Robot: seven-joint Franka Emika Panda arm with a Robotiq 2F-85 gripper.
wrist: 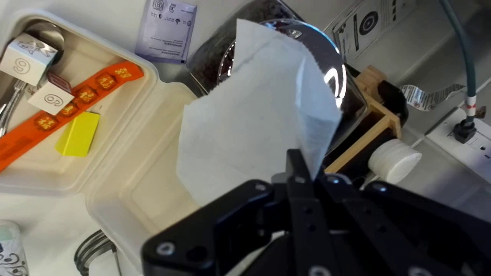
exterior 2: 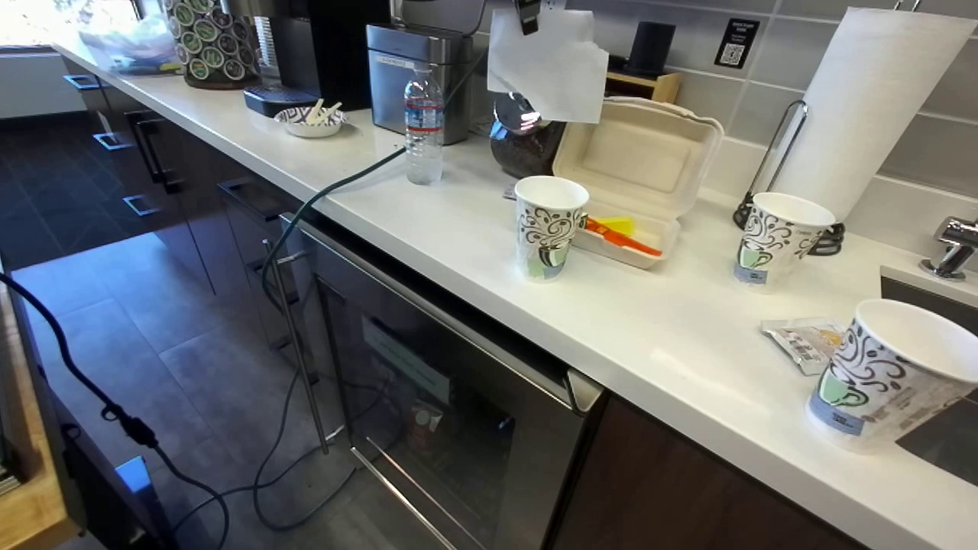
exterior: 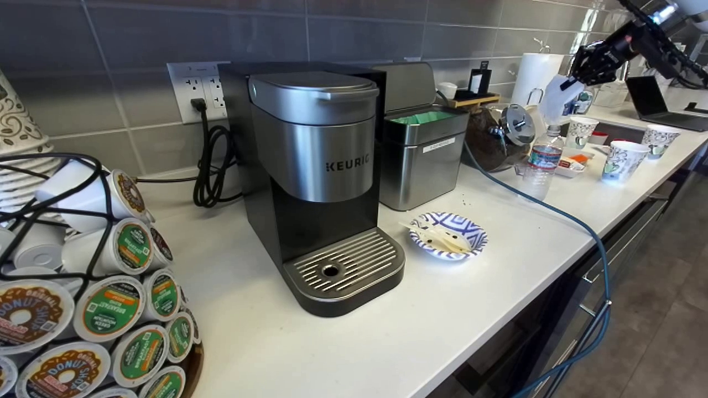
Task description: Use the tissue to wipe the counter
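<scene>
White and thin, the tissue (wrist: pixel 245 111) hangs clear above the counter (exterior 2: pixel 665 328), pinched in the tips of the black gripper (wrist: pixel 308 174); a crease runs down the sheet near the grip; in the wrist view it covers part of a glass jar (wrist: pixel 218 42) and of a takeaway box (wrist: pixel 115 111) with its lid (wrist: pixel 153 180) thrown back; inside the box lie an orange strip (wrist: pixel 86 96) and a yellow slip (wrist: pixel 78 134); a paper cup (exterior 2: pixel 546 237) stands just beside the box, with two more cups (exterior 2: pixel 779 237) nearer the tap (exterior 2: pixel 955 248); a roll of paper towels (exterior 2: pixel 871 99) stands close to the wall (exterior 2: pixel 802 46); a water bottle (exterior 2: pixel 424 145) stands between the box and a blue-and-white plate (exterior: pixel 473 229); the plate holds pale sticks (exterior: pixel 442 239) and sits near a coffee maker (exterior: pixel 315 143).
</scene>
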